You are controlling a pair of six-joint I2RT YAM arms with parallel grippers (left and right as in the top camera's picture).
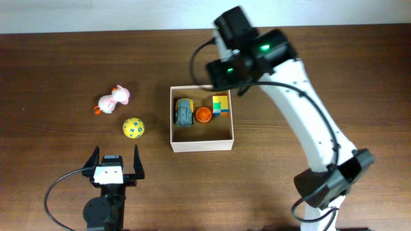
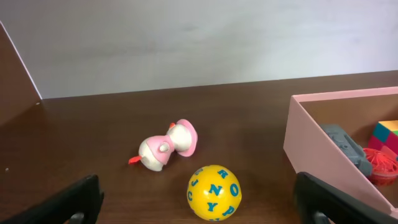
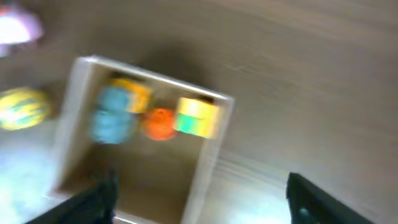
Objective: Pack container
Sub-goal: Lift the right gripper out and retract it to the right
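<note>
Left fingers [image 2: 68, 200] spread wide, empty; yellow ball [image 2: 213, 192] just ahead, betw. them, container [image 2: 323, 155] off to their right. Right fingers [image 3: 317, 198] wide too, nothing held, hovering over the container. Risk: ball's round, so an off-centre pinch could squirt it across the counter [image 2: 93, 137].

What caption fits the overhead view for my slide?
Box with car, orange disc and cube; ball and duck outside; left hand open.

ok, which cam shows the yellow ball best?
Left wrist. The yellow ball sits close and sharp there, with its blue letters readable and nothing in front of it. Overhead shows the ball whole but small, left of the container. Right wrist is blurred: the ball is only a yellow smear at the left edge.
</note>
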